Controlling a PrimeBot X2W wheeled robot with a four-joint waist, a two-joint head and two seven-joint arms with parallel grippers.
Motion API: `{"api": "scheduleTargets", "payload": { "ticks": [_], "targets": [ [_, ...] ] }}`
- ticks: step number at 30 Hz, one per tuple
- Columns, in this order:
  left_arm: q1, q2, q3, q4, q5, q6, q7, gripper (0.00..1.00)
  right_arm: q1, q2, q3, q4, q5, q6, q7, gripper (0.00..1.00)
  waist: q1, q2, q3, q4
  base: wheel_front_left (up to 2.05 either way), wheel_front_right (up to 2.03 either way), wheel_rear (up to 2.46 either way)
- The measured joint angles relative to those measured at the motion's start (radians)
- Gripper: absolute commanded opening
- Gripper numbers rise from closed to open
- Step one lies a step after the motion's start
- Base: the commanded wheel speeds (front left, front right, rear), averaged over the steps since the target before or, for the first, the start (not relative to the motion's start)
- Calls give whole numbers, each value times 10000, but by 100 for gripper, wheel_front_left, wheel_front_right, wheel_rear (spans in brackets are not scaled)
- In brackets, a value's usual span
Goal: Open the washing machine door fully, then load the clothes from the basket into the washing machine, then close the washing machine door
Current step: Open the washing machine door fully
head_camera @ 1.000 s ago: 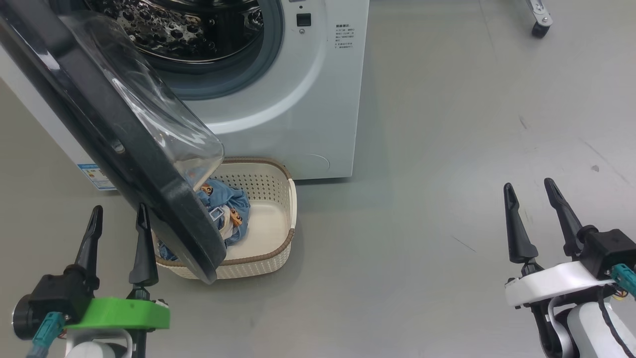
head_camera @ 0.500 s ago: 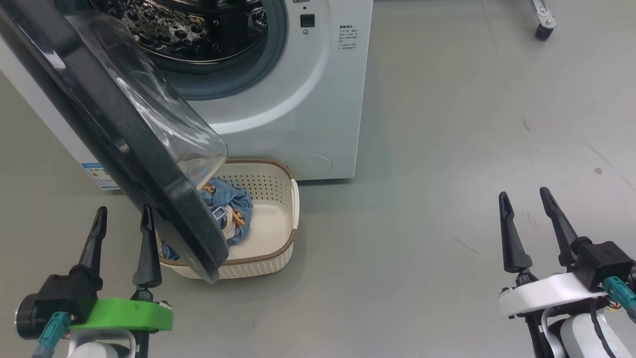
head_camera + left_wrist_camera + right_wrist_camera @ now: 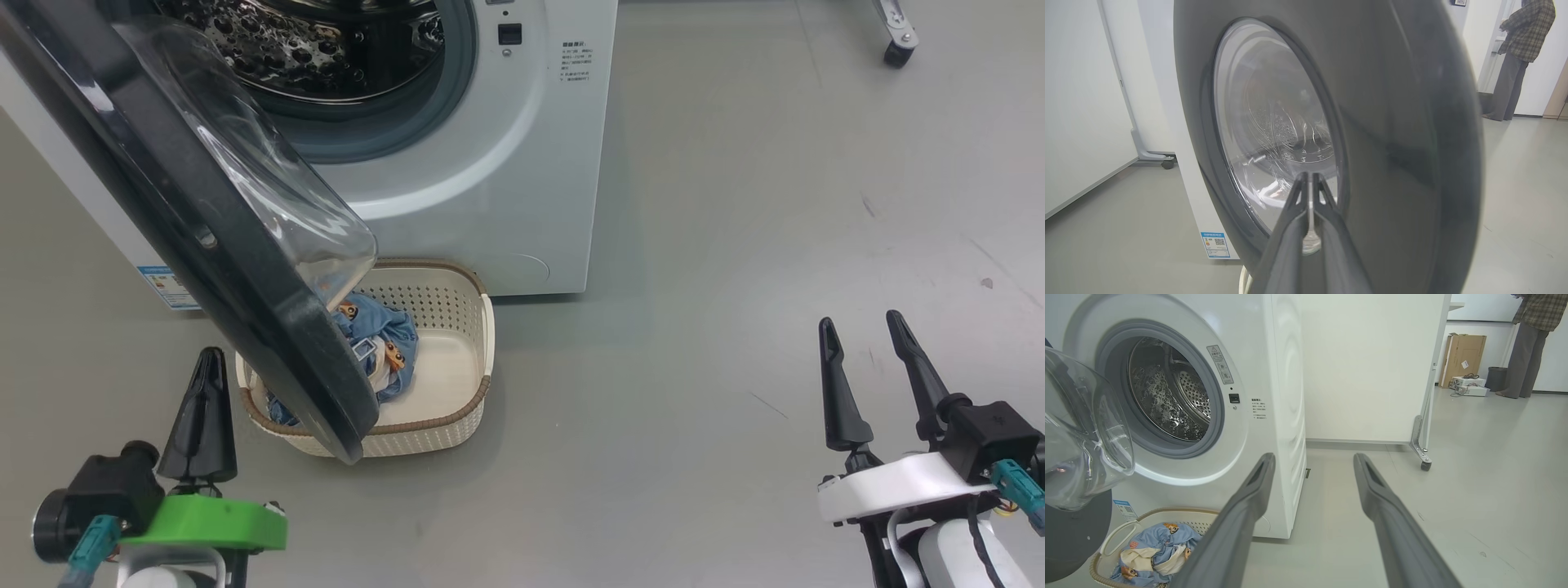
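The washing machine door [image 3: 204, 237] is standing partly open, its black rim and clear glass bowl swinging out from the washing machine [image 3: 490, 188] and hanging over the left part of the basket [image 3: 424, 441]. The basket is sitting on the floor [image 3: 735, 245] just in front of the washer's lower front. The clothes [image 3: 384, 343] are lying inside it at its left end, blue printed fabric with some cream cloth, partly hidden behind the door's lower edge in the head view. The steel drum [image 3: 310, 41] is showing through the open mouth.

The left pincer [image 3: 210, 359] is hovering low at the outer side of the door with its two fingers pressed together and nothing between them. In the left wrist view it [image 3: 1308, 176] is pointing at the door's glass window (whether the tips are touching the door is not clear).

The right pincer [image 3: 859, 320] is waiting well apart on the right over bare floor, its fingers spread wide and empty. A person [image 3: 1531, 343] is standing far back in the room.
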Motion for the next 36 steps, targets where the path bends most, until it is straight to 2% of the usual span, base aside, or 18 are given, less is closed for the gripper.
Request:
{"api": "scheduleTargets", "payload": {
  "ticks": [5, 11, 16, 19, 22, 28, 31, 36],
  "targets": [
    [-103, -2, 441, -782, -19, 0, 2, 0, 178, 71, -69, -23, -86, 128, 0, 100, 0, 0, -13, 38, 0, 0, 0],
    [-989, -4, 1285, -2813, 67, 0, -4, 0, 190, 213, -109, -23, -205, 222, 0, 100, 0, 0, -27, 112, 0, 0, 0],
    [-1648, -4, 1049, -4435, 263, -2, -13, 0, 207, 291, -161, -23, -278, 309, 0, 100, 0, 0, -33, 153, 0, 0, 0],
    [-1822, 4, 211, -5118, 276, -2, -13, 0, 224, 332, -184, -23, -362, 397, 0, 100, 0, 0, -33, 151, 0, 0, 0],
    [-1838, 4, -1187, -5488, 288, -6, -13, 0, 230, 357, -211, -23, -428, 470, 0, 100, 0, 0, -32, 127, 0, 0, 0],
    [-1474, 44, -3567, -5225, 19, -44, -13, 0, 237, 393, -268, -21, -548, 516, 0, 100, 0, 0, -16, 55, 0, 0, 0],
    [-1234, 100, -4328, -4932, 2, -44, -13, 0, 239, 445, -291, -21, -602, 570, 0, 100, 0, 0, 11, 24, 0, 0, 0],
    [-855, 194, -4999, -4182, -119, -46, -12, 0, 245, 512, -391, -4, -612, 660, 0, 100, 0, 0, 67, -15, 0, 0, 0]
  ]
}}
